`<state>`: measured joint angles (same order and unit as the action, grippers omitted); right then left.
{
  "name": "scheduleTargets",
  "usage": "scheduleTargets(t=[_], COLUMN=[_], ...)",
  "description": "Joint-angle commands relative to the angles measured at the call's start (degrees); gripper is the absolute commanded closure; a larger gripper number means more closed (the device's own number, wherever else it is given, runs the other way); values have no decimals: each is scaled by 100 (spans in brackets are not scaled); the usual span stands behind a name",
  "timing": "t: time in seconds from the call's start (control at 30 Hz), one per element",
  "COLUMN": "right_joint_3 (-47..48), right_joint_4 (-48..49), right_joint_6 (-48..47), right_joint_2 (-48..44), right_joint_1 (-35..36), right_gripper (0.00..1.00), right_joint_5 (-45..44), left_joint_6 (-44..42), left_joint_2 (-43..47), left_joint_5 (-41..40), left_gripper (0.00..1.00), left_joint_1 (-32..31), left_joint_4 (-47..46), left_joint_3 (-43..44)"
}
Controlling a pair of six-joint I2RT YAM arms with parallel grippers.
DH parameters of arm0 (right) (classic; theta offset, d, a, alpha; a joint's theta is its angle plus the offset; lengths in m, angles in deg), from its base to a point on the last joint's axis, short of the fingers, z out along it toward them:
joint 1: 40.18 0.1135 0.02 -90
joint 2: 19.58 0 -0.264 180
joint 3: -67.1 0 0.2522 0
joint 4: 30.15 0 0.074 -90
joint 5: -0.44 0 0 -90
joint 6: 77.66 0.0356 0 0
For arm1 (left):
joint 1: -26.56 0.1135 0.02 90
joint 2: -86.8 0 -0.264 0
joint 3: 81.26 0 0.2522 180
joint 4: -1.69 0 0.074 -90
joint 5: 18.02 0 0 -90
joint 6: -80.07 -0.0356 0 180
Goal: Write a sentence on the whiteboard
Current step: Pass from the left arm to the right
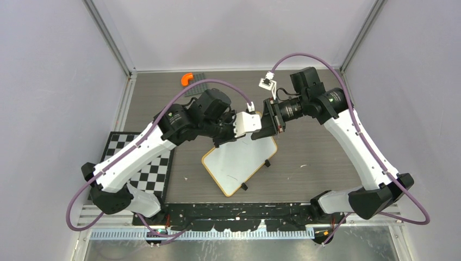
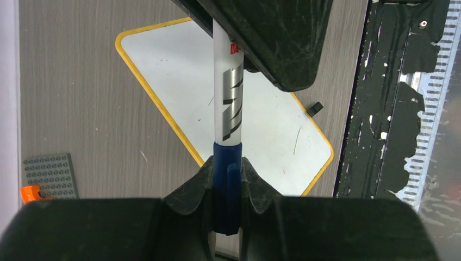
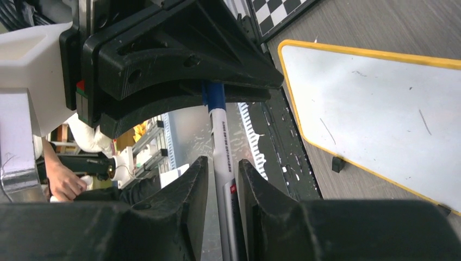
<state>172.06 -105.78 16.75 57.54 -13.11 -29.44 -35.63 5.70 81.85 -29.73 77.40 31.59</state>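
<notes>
The whiteboard (image 1: 239,163) (image 2: 266,125) (image 3: 380,109) lies tilted on the table with a yellow rim and black clip feet. No sentence is in view on it, only a few faint stray strokes. Above its far corner both grippers meet end to end on a marker (image 2: 231,103) (image 3: 222,141) with a white barrel. My left gripper (image 1: 259,125) (image 2: 226,169) is shut on the marker's blue cap (image 2: 226,163). My right gripper (image 1: 271,120) (image 3: 223,166) straddles the white barrel. Its fingers stand slightly apart, with a thin gap on one side.
A black-and-white checkerboard mat (image 1: 144,163) (image 3: 272,11) lies left of the board. A dark grey studded plate (image 1: 197,81) (image 2: 50,175) with an orange piece (image 1: 186,78) (image 2: 30,193) sits at the far edge. A black scuffed strip (image 1: 228,209) (image 2: 380,109) runs along the near edge.
</notes>
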Motion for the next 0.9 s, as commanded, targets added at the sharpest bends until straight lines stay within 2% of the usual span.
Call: scheduleTargets(t=[0.0, 0.23, 0.3, 0.37, 0.4, 0.47, 0.57, 0.63, 0.7, 0.87], right_joint_3=[-26, -98, -107, -133, -151, -224, -317, -351, -384, -546], right_joint_4=[541, 735, 740, 776, 775, 808, 860, 894, 972, 1243], right_joint_6=[472, 597, 585, 564, 550, 527, 517, 522, 583, 799], right_joint_2=[-206, -257, -274, -304, -330, -382, -478, -516, -544, -552], right_joint_1=[-22, -29, -29, -43, -53, -82, -164, -226, -276, -279], right_gripper=[70, 77, 85, 99, 100, 100, 100, 100, 100, 100], right_joint_5=[-34, 12, 53, 93, 108, 127, 91, 62, 46, 99], left_joint_6=[397, 621, 607, 565, 553, 560, 501, 470, 456, 286], left_joint_2=[81, 17, 30, 54, 63, 111, 290, 440, 608, 885], left_joint_5=[30, 189, 153, 143, 120, 153, 283, 439, 533, 913], left_gripper=[100, 100, 100, 100, 100, 92, 64, 52, 50, 55], left_joint_1=[55, 48, 55, 56, 76, 176, 347, 470, 578, 646], left_joint_4=[-199, -253, -266, -263, -263, -267, -309, -362, -471, -815], left_joint_3=[93, 114, 82, 59, 58, 62, -20, -124, -285, -579])
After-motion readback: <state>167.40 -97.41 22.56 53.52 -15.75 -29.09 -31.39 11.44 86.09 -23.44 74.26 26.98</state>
